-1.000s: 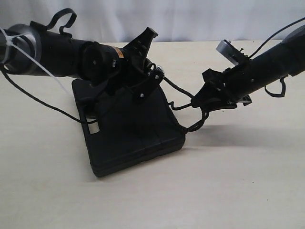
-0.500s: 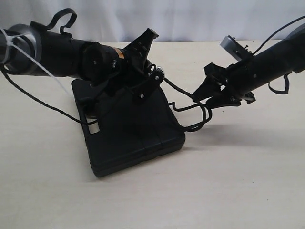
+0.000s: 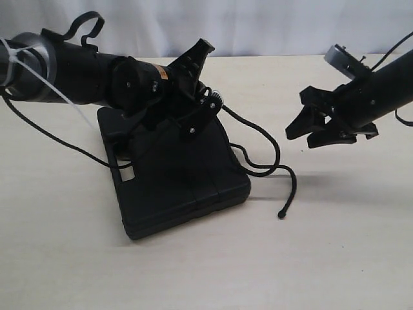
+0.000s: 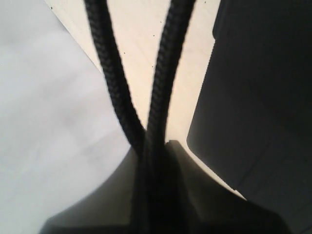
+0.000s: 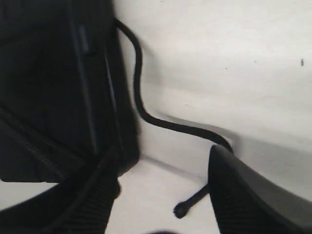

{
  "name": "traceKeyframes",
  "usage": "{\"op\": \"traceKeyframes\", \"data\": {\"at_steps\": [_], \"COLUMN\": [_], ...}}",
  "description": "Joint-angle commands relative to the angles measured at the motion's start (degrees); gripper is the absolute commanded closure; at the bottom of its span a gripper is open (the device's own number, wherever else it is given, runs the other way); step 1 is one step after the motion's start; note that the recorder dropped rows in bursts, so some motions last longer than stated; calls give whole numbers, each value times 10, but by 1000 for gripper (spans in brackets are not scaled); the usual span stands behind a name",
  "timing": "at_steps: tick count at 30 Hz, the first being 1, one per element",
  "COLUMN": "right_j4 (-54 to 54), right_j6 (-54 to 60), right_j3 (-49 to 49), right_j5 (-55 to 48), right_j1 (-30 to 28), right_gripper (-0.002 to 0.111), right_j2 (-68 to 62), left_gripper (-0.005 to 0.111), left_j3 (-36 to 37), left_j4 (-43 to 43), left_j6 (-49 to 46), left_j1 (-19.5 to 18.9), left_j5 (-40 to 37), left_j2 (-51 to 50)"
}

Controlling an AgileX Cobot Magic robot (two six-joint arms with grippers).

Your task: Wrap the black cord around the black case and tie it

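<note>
On the pale table (image 3: 335,258), the black case (image 3: 187,187) lies flat left of centre in your exterior view, one corner pointing toward six o'clock. Your left gripper (image 3: 200,90) hangs over the case's twelve o'clock edge. In the left wrist view, two strands of the black cord (image 4: 165,73) run close together into a dark blurred mass beside the case (image 4: 258,97). The jaws are pinching the cord. From that gripper the black cord (image 3: 274,145) leaves toward three o'clock, curves down past the case's right edge, doubles back in a loose loop just beside the case, and ends in a small sealed tip (image 3: 281,214) lying on the table at about four o'clock from the case. Your right gripper (image 3: 300,126) hovers at about two o'clock from the case, clear of the cord, jaws about half open and holding nothing. Its wrist view looks down between both fingers (image 5: 243,195) at the cord (image 5: 165,124) and the tip (image 5: 180,210).
</note>
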State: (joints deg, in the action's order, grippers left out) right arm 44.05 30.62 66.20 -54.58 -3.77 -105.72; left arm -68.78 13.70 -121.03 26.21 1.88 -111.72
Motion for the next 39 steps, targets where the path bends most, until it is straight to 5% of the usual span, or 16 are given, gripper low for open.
{"op": "traceKeyframes", "data": {"at_steps": [1,9,18,39], "right_j4": [-46,-200,-395,-404], "right_j6": [-3,0,8,57], "right_j3": [-18,-16,11,11], "right_j5": [39,147,174,131], "right_j1": [2,106,188,192], "right_gripper": [55,72,71,71], "right_j2": [-15,-28,-52,-61], "left_gripper": [107,107,107,107], "left_j3": [0,0,0,0], "left_j4": [-4,-31,-182,-196], "left_j6": [-17,-17,-17,-17], "left_j1": [4,4,4,-8], "left_j5": [2,-3,-82,-71], "left_j2": [2,2,2,19]}}
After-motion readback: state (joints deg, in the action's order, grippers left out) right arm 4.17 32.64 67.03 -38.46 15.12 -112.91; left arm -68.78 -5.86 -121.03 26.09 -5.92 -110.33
